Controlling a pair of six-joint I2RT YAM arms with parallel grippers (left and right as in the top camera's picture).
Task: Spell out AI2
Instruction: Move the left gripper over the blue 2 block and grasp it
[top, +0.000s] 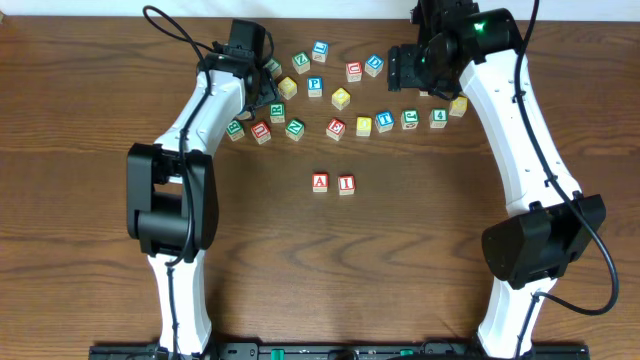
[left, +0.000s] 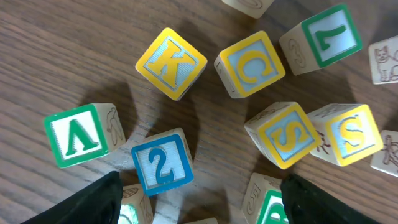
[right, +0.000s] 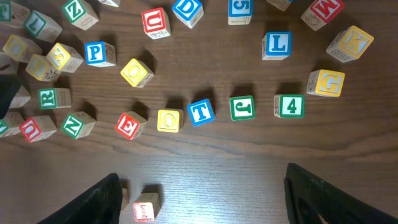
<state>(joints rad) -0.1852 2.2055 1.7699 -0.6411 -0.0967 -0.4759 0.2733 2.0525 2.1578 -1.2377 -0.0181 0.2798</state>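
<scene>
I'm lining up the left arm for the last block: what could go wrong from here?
1. The blue 2 block sits off-centre under the open left jaws, with the green V block close beside it; closing could drag that neighbour or twist the 2.
2. The A block and I block stand close together; setting the 2 beside the I could nudge it.

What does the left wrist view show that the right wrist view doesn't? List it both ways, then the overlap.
Left wrist only: the blue 2 block, close to the open left pincer, with a yellow K block beyond it. Right wrist only: the blue T block, the green 4 block, and a red block near the open right pincer. Both: the wooden table; a yellow S block is shared.
</scene>
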